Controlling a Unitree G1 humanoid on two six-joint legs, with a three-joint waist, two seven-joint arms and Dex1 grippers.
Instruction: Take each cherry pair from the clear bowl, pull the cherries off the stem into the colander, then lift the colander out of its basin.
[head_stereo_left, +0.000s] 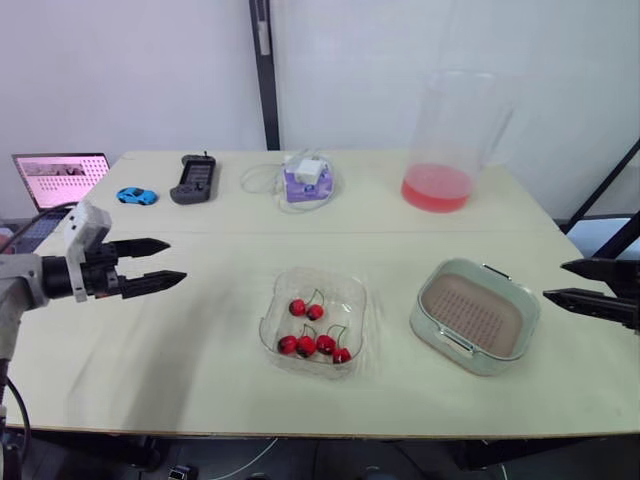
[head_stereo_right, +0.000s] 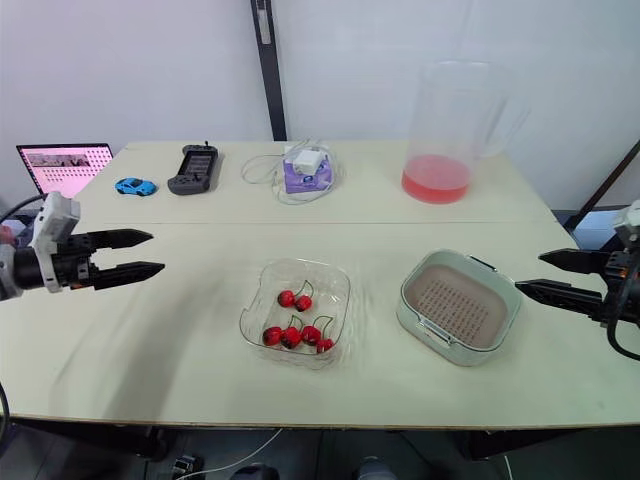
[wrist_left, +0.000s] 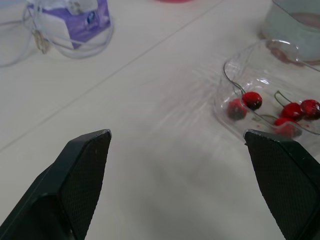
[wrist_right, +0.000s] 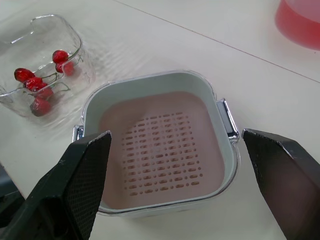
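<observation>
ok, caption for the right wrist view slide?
Open right hand faces the empty colander in its basin, cherries in clear bowl beyond.

Count, near side of table: six cherries, all in one clear bowl. One colander, one basin. Far side: one pitcher, one purple box, one black handheld controller, one blue toy car, one laptop.

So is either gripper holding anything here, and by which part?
Nothing held. The left gripper and right gripper are both open and empty; the cherries lie in the bowl.
</observation>
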